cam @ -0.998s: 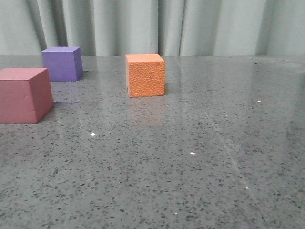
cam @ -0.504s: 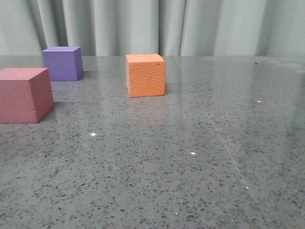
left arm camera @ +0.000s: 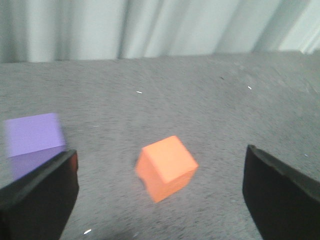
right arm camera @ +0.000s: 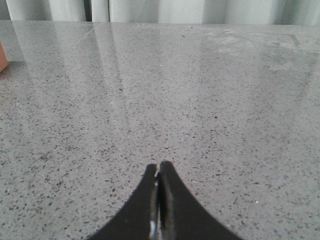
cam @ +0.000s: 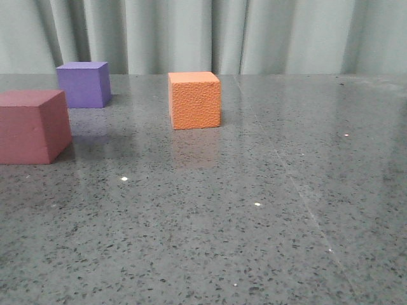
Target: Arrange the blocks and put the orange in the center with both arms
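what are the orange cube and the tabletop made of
Orange cube: probably foam, matte; its front face is pebbled and shows no shine. Tabletop: looks like polished grey speckled stone or a stone-look composite; it mirrors the cubes and the curtain.

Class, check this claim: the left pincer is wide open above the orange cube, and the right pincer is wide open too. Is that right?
Not quite. The right pincer is shut, its fingertips pressed together, as the right wrist view shows. The left pincer is indeed wide open above the orange cube.
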